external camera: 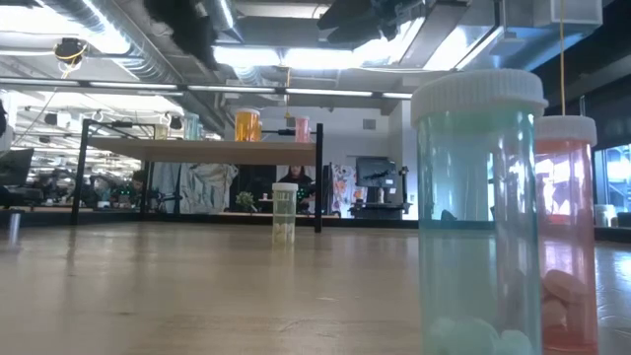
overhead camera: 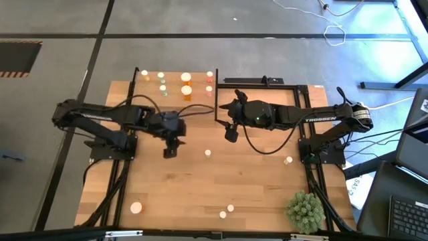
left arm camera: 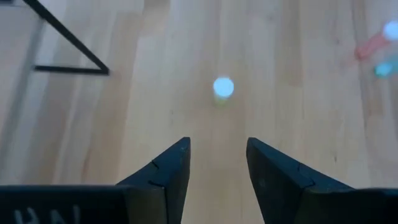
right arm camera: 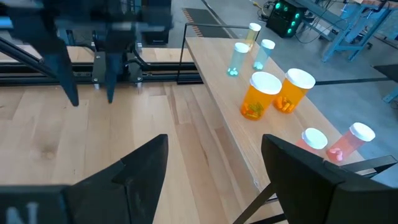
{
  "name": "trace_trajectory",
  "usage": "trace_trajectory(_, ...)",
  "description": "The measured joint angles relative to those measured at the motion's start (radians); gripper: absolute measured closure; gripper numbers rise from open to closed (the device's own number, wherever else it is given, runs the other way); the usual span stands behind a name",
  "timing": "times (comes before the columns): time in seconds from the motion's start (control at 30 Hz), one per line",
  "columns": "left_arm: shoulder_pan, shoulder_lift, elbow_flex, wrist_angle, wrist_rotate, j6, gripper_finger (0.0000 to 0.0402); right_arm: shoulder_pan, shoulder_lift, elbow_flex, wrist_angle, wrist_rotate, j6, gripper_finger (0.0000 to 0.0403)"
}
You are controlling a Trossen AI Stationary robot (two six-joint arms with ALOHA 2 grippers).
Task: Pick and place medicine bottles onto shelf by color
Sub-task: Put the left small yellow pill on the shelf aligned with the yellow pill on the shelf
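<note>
On the counter (overhead camera: 167, 194), a lone bottle (overhead camera: 136, 207) stands near the front left corner. The left pincer (overhead camera: 170, 153) hovers above bare wood, its fingers partly apart and holding nothing. Behind it, the shelf (overhead camera: 175, 96) carries two orange bottles (overhead camera: 186, 84), pale green ones and reddish ones at its right end. A small bottle (overhead camera: 208, 152) stands mid-counter, between the arms. The right pincer (overhead camera: 231, 135) hangs beside the shelf, partly open and empty. Two more bottles (overhead camera: 227, 211) sit near the front edge, another (overhead camera: 288, 160) by the right arm's base.
</note>
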Motion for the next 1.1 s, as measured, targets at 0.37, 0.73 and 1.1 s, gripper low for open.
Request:
trace_trajectory(0.37,-0.036,-0.023,-0.326,0.477,0.036,0.019,0.0250,0.000,0.000,0.001,0.009,0.000,0.000,0.0142)
trace_trajectory(0.73,-0.046,0.034,-0.507,0.891,0.016,-0.079,0.0250,0.000,0.000,0.001,0.013,0.000,0.000,0.0142)
trace_trajectory(1.1,-0.071,0.226,-0.511,1.053,-0.025,-0.076,0.0250,0.000,0.000,0.001,0.013,0.000,0.000,0.0142)
